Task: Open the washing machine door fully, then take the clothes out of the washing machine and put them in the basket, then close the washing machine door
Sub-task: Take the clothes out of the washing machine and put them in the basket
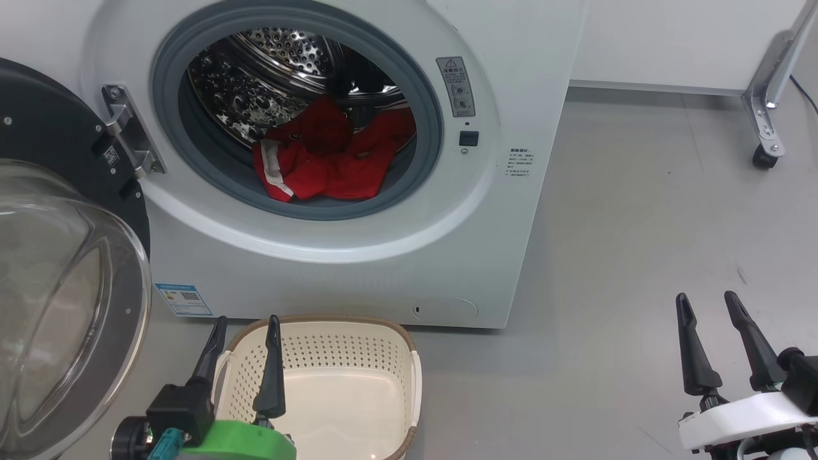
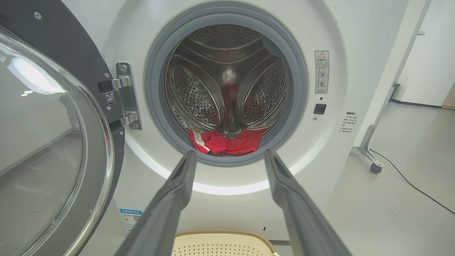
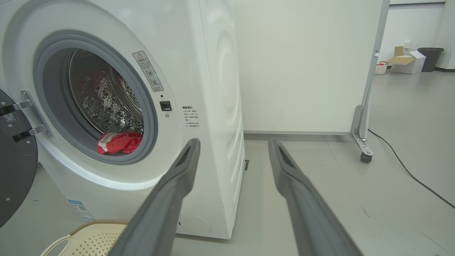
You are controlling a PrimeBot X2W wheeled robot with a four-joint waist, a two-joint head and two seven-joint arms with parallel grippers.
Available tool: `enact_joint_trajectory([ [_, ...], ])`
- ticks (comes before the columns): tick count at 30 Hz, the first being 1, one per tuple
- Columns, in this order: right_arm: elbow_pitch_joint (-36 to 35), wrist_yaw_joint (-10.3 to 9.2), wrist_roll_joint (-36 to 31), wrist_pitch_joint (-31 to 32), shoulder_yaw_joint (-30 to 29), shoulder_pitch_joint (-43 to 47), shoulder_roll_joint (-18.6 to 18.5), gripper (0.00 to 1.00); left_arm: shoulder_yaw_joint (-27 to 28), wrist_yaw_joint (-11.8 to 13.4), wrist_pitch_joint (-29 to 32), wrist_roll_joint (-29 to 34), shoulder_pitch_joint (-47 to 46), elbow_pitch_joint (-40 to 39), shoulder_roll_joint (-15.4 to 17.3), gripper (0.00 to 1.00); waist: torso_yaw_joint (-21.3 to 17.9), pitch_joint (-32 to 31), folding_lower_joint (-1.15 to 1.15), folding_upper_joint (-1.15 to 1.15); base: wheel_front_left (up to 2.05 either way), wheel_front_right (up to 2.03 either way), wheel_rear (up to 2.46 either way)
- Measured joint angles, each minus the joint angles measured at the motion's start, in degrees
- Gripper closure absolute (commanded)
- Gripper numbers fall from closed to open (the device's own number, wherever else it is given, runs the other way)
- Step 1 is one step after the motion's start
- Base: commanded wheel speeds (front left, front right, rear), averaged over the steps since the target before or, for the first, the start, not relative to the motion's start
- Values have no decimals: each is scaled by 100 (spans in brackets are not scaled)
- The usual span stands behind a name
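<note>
Both grippers are spread wide and hold nothing. The left gripper [image 1: 248, 319], two long dark fingers on a green wrist, hovers over the left side of the small cream rectangular plastic basket [image 1: 345, 358] with perforated walls and a brown woven-look rim. It points toward the big white front-loading washing machine [image 1: 358, 268]. The right gripper [image 1: 706, 296] hangs above the bare grey floor [image 1: 626, 223], well to the right of the machine and touching nothing. The large round glossy black washing machine door [image 1: 64, 268], with its clear domed glass bowl, is swung wide to the left on a steel hinge [image 1: 131, 131]. The bright red soft fabric clothes [image 1: 332, 160] with white trim lie crumpled at the bottom front of the perforated steel drum [image 1: 281, 51], against the lower lip of the grey gasket [image 1: 425, 96]. The basket sits on the floor just in front of the machine, below the opening.
</note>
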Motion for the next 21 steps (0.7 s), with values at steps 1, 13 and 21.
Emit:
enact_joint_trajectory([
  [1,1,0,0,0,0,0,7,0,-7,0,0,0,0,7,0,0,0,-6,0,0,2,-2,0],
  [13,-1,7,0,0,-5,1,48,0,-76,-2,0,0,12,31,-1,0,-20,44,0,0,0,0,0],
  [21,0,8,0,0,-26,1,51,0,-83,-2,0,0,12,34,-1,0,-45,93,0,0,0,0,0],
])
